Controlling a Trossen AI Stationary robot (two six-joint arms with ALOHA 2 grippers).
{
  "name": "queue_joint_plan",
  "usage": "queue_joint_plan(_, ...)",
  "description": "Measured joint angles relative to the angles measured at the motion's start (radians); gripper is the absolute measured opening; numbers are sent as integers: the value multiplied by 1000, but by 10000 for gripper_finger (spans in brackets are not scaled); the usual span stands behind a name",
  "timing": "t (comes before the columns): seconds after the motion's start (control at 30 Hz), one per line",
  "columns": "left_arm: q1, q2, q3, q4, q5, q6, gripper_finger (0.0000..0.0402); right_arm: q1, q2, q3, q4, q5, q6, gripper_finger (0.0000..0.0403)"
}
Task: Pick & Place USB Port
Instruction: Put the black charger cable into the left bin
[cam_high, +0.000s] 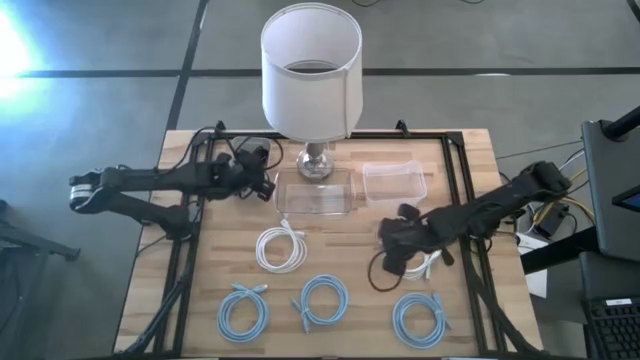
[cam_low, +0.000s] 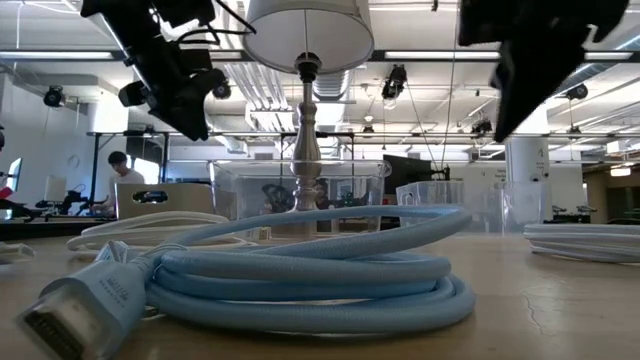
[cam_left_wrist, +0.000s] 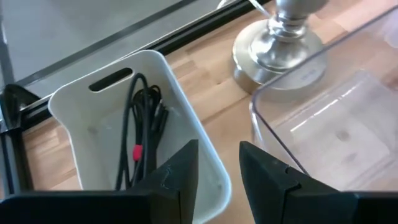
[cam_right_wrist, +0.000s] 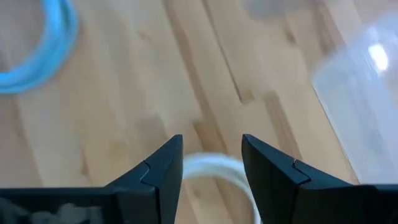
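My left gripper (cam_left_wrist: 219, 152) is open and empty, hovering at the table's far left (cam_high: 268, 180) over the edge of a white bin (cam_left_wrist: 143, 57). A black cable (cam_left_wrist: 140, 124) lies loosely in the bottom of that bin. My right gripper (cam_right_wrist: 211, 146) is also open and empty, raised on the right side of the table (cam_high: 392, 245). A white coiled cable (cam_right_wrist: 214, 167) lies on the wood straight below its fingers and untouched by them; it also shows in the high view (cam_high: 428, 265). Beside it hangs a dark loop of my right arm's own cable.
A lamp (cam_high: 312, 70) stands at the far middle, its metal base (cam_left_wrist: 280, 46) next to a clear container (cam_high: 315, 197). A second clear container (cam_high: 393, 182) sits to the right of it. Another white coil (cam_high: 282, 248) and three blue coils (cam_high: 243, 310) (cam_high: 322, 300) (cam_high: 420, 318) lie nearer.
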Motion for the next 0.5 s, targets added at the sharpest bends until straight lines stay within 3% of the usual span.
queue_joint_plan(0.23,-18,2,0,0,0,0,119,21,-64,-46,-275,12,250,156)
queue_joint_plan(0.5,-20,8,-1,0,0,11,119,20,-194,-221,-276,8,410,146)
